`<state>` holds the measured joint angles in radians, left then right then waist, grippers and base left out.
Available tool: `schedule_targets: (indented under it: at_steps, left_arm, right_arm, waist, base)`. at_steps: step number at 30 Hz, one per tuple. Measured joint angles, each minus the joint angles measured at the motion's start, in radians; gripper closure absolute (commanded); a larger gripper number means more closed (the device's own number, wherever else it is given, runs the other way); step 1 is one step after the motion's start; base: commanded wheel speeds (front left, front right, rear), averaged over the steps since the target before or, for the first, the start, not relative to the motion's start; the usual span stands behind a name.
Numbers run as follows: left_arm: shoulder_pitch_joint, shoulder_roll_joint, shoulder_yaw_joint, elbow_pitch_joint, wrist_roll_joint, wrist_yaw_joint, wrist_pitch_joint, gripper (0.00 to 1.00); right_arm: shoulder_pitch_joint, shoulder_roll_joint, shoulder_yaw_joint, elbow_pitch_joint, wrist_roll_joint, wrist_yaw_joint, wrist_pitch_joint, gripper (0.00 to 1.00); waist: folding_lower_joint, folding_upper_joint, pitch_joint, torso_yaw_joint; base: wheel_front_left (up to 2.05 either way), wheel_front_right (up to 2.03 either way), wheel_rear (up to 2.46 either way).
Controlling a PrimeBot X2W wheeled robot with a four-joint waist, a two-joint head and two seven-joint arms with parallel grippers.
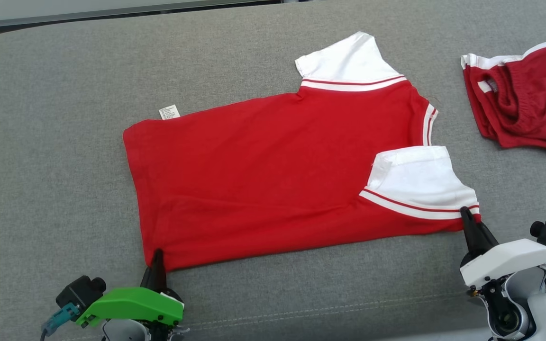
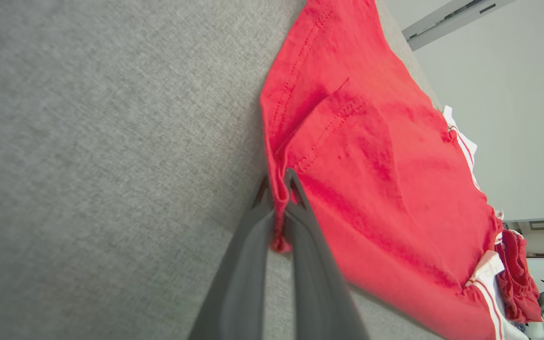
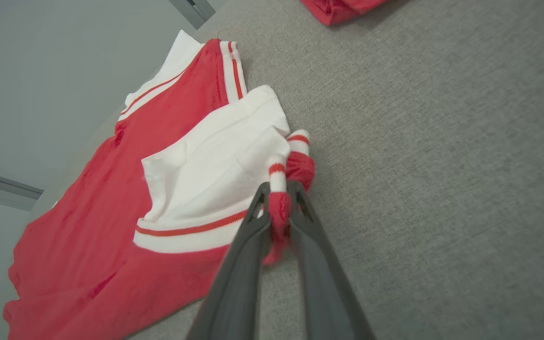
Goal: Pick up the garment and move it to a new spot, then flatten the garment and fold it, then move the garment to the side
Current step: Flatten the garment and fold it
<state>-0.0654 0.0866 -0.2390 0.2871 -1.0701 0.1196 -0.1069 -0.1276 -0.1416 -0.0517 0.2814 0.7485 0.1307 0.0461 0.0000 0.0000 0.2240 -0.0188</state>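
Light: bright, even.
Shadows: faint beneath the red shirt (image 1: 254, 189).
Focus: head view crisp; wrist views blur nearby.

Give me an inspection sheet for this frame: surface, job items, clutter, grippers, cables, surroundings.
Surface: grey woven fabric surface, stitched seam along the near edge.
Job's things: red short-sleeved shirt with white sleeves, spread mostly flat, hem to the robot's left; near sleeve lies over the body; white label sticks out at the far edge.
Clutter: crumpled red garment with white trim at far right, apart from the shirt.
Grippers: left gripper shut on the shirt's near hem corner; right gripper shut on the near shoulder corner.
Cables: teal plug with a short lead at the left wrist camera.
Surroundings: pale wall, grey rail.
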Motion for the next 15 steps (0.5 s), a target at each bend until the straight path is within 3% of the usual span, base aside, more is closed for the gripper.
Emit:
schedule_targets:
  at_steps: [1, 2, 4, 5, 15]
  left_arm:
    - [-0.001, 0.002, -0.003, 0.002, 0.008, 0.001, -0.003, 0.00]
    - [-0.001, 0.004, -0.004, 0.002, 0.011, 0.002, -0.008, 0.00]
    - [0.000, 0.014, -0.003, 0.003, 0.021, 0.008, -0.019, 0.00]
    - [0.000, 0.023, -0.001, 0.002, 0.028, 0.012, -0.024, 0.00]
    - [-0.007, 0.092, 0.010, -0.059, 0.099, 0.039, -0.067, 0.00]
  right_arm:
    - [-0.002, 0.002, 0.003, 0.007, -0.003, 0.000, -0.001, 0.59]
    - [-0.002, 0.002, 0.005, 0.012, -0.006, 0.000, -0.001, 0.50]
    - [0.000, -0.002, 0.005, 0.019, -0.014, 0.000, -0.001, 0.08]
    - [0.002, -0.005, 0.004, 0.019, -0.014, 0.000, -0.001, 0.00]
    - [0.068, -0.046, -0.049, -0.053, -0.055, 0.000, 0.032, 0.00]
  waist:
    - [0.0000, 0.0000, -0.001, 0.002]
    - [0.0000, 0.0000, -0.001, 0.004]
    - [0.0000, 0.0000, -0.003, 0.007]
    - [0.0000, 0.0000, -0.004, 0.008]
    - [0.0000, 0.0000, -0.006, -0.002]
  base:
    - [0.00, 0.00, 0.00]
    - [0.00, 0.00, 0.00]
    - [0.00, 0.00, 0.00]
    - [0.00, 0.00, 0.00]
    - [0.00, 0.00, 0.00]
